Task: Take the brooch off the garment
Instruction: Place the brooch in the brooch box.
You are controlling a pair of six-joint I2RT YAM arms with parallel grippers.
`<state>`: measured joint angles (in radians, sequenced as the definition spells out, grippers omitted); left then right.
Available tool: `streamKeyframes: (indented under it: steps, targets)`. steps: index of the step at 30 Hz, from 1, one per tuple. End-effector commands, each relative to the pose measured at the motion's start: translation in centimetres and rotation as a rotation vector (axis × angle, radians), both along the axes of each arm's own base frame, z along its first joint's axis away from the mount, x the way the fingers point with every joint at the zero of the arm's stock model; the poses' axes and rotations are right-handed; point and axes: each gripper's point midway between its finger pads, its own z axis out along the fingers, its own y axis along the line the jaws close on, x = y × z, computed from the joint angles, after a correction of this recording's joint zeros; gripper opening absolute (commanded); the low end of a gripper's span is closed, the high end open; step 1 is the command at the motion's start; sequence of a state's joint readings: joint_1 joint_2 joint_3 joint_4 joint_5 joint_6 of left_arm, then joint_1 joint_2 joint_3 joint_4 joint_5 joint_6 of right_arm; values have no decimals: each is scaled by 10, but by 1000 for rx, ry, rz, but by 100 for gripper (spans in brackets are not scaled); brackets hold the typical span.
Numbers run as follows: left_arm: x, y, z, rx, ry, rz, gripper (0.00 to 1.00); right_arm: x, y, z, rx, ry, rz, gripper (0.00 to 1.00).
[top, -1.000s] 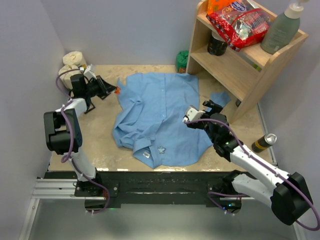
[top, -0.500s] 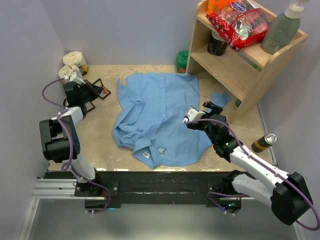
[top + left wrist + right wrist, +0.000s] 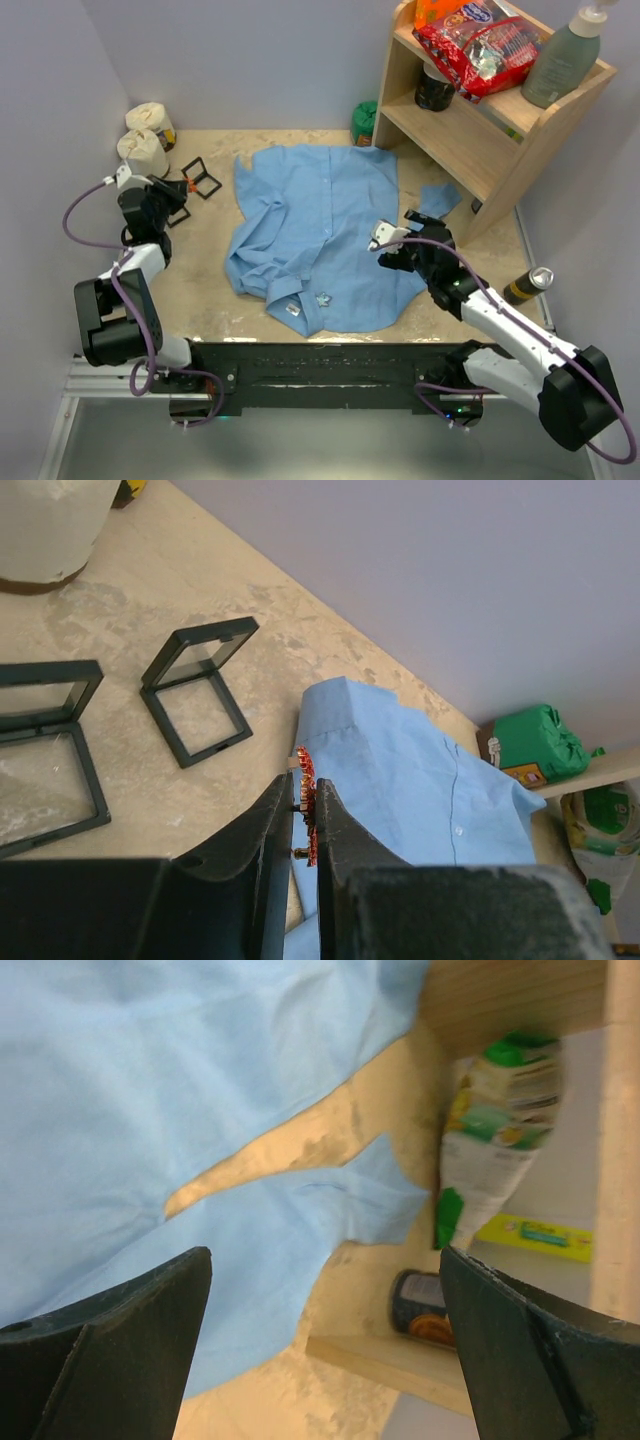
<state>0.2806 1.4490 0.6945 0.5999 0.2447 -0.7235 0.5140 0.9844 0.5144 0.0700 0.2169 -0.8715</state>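
The garment [image 3: 320,225], a light-blue button-up shirt, lies spread over the middle of the table. A small red-orange brooch [image 3: 307,798] sits pinched between the jaws of my left gripper [image 3: 305,788], which is shut on it. That gripper [image 3: 178,190] hovers left of the shirt, apart from it, above the sandy table beside the black frames. In the left wrist view the shirt [image 3: 410,780] lies behind the brooch. My right gripper [image 3: 400,235] hangs wide open over the shirt's right edge; in its wrist view [image 3: 325,1255] nothing is between the fingers, and a cuff of the shirt [image 3: 300,1220] lies below.
Empty black display frames [image 3: 205,180] [image 3: 195,690] lie at the left, with two paper rolls [image 3: 143,150] behind. A wooden shelf [image 3: 480,130] with a snack bag and a bottle stands at the back right. A green packet [image 3: 364,122] and a can [image 3: 527,285] stand nearby.
My left arm has swung left and back toward the near side, carrying the brooch away from the shirt's edge. The right gripper shifted slightly and stays open.
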Motion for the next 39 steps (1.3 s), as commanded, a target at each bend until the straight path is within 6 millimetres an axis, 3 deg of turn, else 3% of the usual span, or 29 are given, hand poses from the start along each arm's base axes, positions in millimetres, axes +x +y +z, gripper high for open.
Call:
streamKeyframes:
  steps: [1, 6, 12, 21, 28, 39]
  targets:
    - [-12, 19, 12, 25, -78, 113, 0, -10, -8, -5, 50, 177, 33, 99]
    - [-26, 26, 5, 48, -101, 173, 0, -12, -23, 2, 131, 275, 18, 99]
    - [-27, 43, -13, 6, -103, 224, 0, -4, -39, 12, 222, 330, -29, 99]
    - [-25, 69, -30, -42, -116, 287, 0, -2, -60, -1, 255, 398, -91, 99]
    - [-28, 88, -52, -69, -18, 376, 0, -8, -66, -2, 276, 472, -97, 99]
    - [-31, 101, -70, -73, 74, 448, 0, -7, -70, 21, 333, 504, -92, 99]
